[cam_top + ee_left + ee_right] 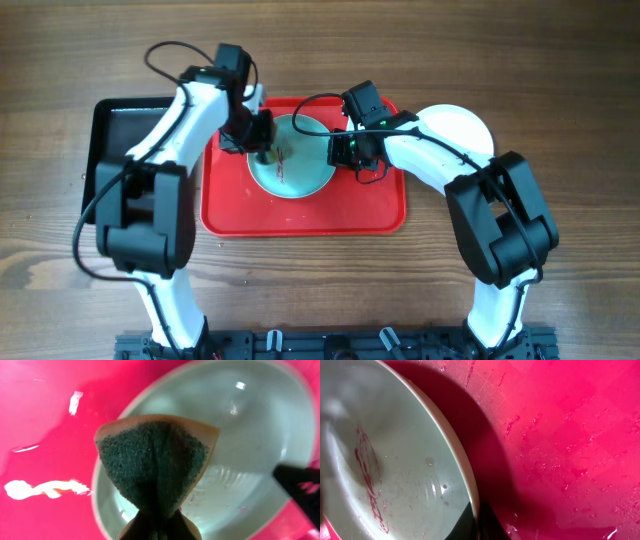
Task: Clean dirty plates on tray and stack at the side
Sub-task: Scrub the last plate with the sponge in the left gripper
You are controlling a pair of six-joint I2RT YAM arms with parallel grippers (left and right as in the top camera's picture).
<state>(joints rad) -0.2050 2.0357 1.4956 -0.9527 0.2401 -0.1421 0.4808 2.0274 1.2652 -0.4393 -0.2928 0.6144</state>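
one plate (292,165) lies on the tray (230,210), in the upper middle part of it. this plate has thin dark-red marks (367,465) in its centre. a second plate (462,122) sits on the wooden table (560,80) just beside the right edge of the tray, and the right arm hides a part of it. a black tray (120,135) stands on the table just beside the left edge of the tray.

the left gripper (258,135) hangs over the upper left part of the tray, above the left side of the plate. its fingers are closed tight on a sponge (152,462), green and rough on one face and tan on the back. the sponge is pinched so much that it folds like a fan, with its wide end pointing down at the plate. i cannot tell if the sponge touches the plate.

the right gripper (342,150) is over the upper right part of the tray. its fingers are clamped on the right rim of the plate, one inside the rim and one outside. a dark shadow falls on the tray beside this rim, but i cannot tell if the rim is lifted. small drops (540,465) of water shine on the tray near there.
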